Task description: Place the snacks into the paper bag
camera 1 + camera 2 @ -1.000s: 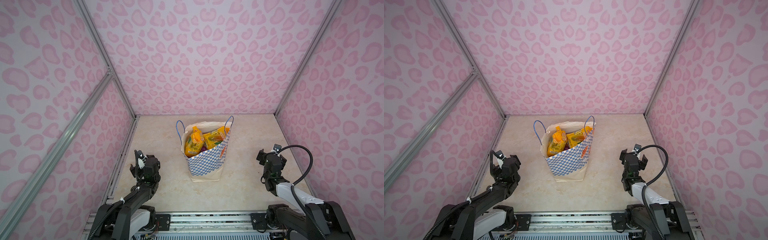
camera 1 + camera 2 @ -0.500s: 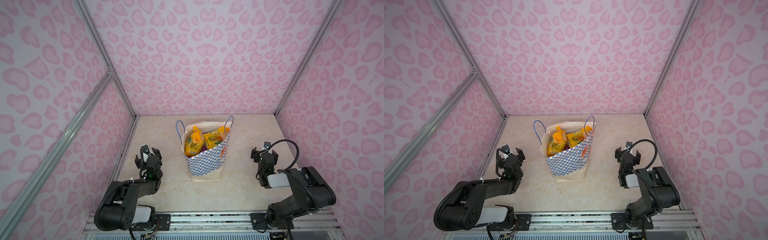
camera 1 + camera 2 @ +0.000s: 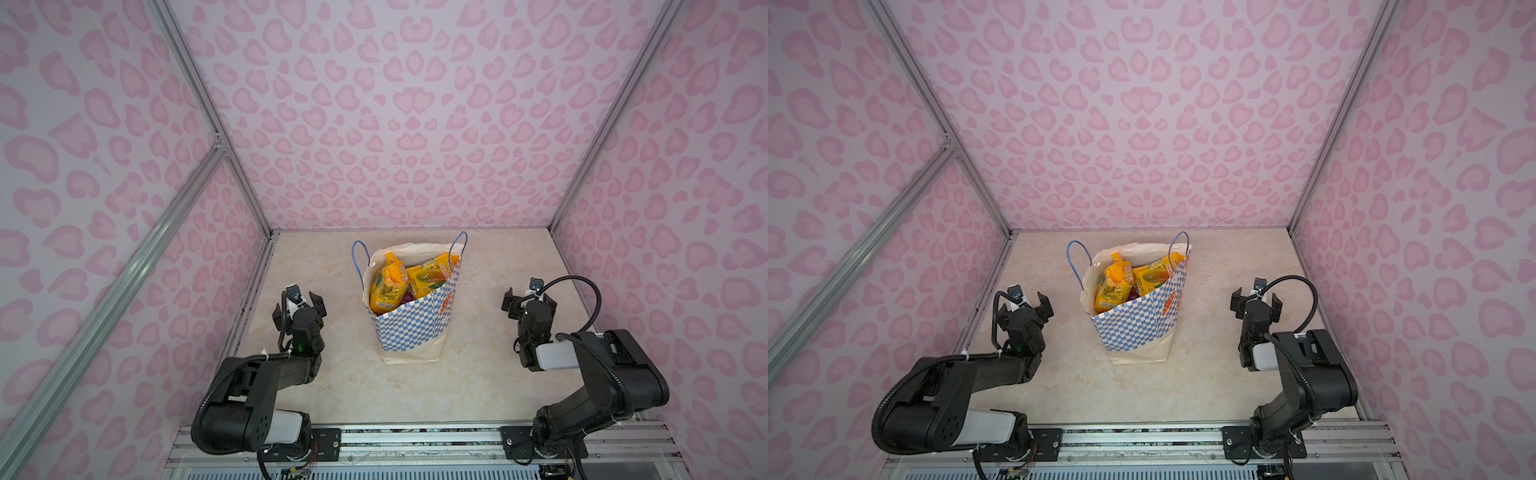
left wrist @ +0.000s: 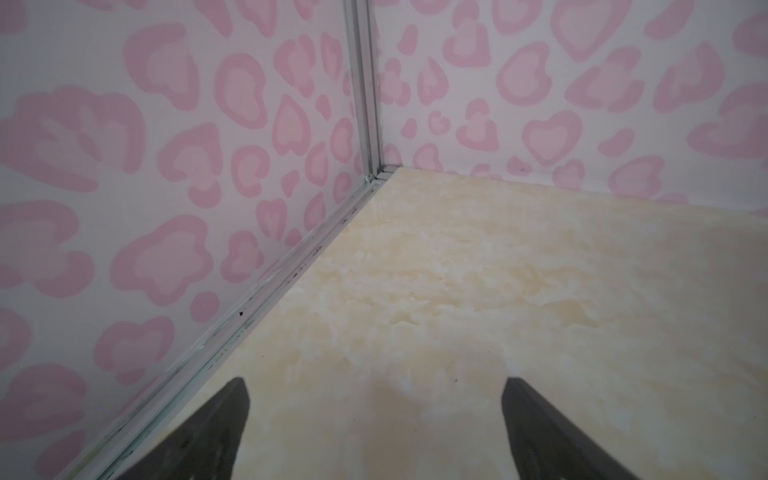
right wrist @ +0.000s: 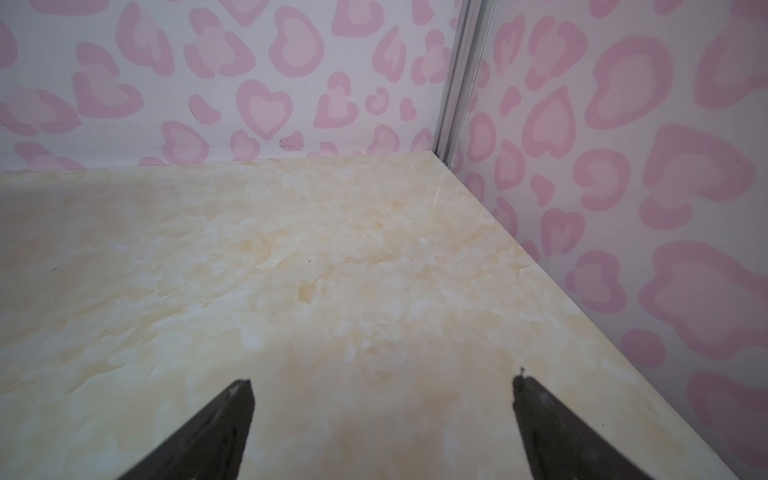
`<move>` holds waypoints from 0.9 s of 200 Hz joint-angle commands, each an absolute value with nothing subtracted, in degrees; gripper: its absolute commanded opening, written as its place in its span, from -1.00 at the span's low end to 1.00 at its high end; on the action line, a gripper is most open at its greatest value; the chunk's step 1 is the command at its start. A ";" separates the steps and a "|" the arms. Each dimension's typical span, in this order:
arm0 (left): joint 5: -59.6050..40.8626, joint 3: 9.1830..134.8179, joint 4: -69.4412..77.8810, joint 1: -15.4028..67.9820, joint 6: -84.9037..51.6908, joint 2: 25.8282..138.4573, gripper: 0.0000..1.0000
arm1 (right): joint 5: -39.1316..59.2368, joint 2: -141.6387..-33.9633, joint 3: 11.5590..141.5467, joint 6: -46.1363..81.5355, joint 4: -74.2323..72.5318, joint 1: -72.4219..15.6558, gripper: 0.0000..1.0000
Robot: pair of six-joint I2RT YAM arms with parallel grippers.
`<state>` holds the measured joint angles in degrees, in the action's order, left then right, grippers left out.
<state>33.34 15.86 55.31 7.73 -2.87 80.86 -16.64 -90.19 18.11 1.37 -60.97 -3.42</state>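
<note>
top views: bag packed, both grippers empty and clear of it

in both top views the paper bag (image 3: 409, 332) (image 3: 1133, 328) stands upright on the marbled table (image 3: 478, 386) with its mouth open. the snacks (image 3: 390, 286) are inside it: two yellow-orange packets poke above the rim and a sliver of purple shows between them. how many lie underneath i cannot tell.

my left gripper (image 3: 297, 308) sits well apart from the bag on its left flank and my right gripper (image 3: 529, 300) well apart on its right flank. both aim alongside the bag, not at it. both have their jaws spread wide with nothing between them. the left wrist view shows its dark fingers (image 4: 216, 428) over bare table, and the right wrist view shows its fingers (image 5: 220, 428) likewise.

my left arm (image 3: 257, 386) and right arm (image 3: 602, 374) are folded, elbows hunched above the rail (image 3: 415, 436) on the bag's near side.

against a second ago, both arms have shifted their grippers a short way, mostly level. the right gripper has crept slightly nearer the bag, and the bag itself has not moved.
</note>
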 commanded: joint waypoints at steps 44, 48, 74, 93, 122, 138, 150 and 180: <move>13.58 16.57 59.18 -1.11 -7.17 83.81 0.93 | -16.41 -90.46 18.36 1.85 -61.38 -3.37 0.99; 13.58 16.86 58.78 -1.17 -7.30 84.08 0.92 | -16.43 -90.31 18.56 1.92 -60.80 -3.33 0.99; 13.91 18.06 58.23 -1.04 -6.87 85.05 0.94 | -15.92 -90.41 18.82 2.16 -60.45 -3.05 0.99; 16.98 17.66 58.40 0.86 -5.59 84.45 0.94 | -15.95 -90.37 18.69 2.03 -60.92 -3.07 0.99; 18.02 17.55 58.78 1.49 -5.23 84.45 0.94 | -16.44 -90.08 17.99 1.68 -61.93 -3.59 0.99; 17.93 17.51 58.75 1.48 -5.25 84.37 0.95 | -16.48 -90.10 17.85 1.68 -62.03 -3.60 0.99; 17.84 17.54 58.78 1.49 -5.22 84.39 0.94 | -16.50 -90.09 17.84 1.67 -62.14 -3.57 0.99; 17.85 17.57 58.75 1.49 -5.19 84.46 0.94 | -15.73 -90.09 18.28 1.91 -61.28 -3.12 0.99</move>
<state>17.37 17.61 57.87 1.50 -5.82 84.68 -16.25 -90.19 18.15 1.80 -60.42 -3.57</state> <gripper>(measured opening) 0.971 0.995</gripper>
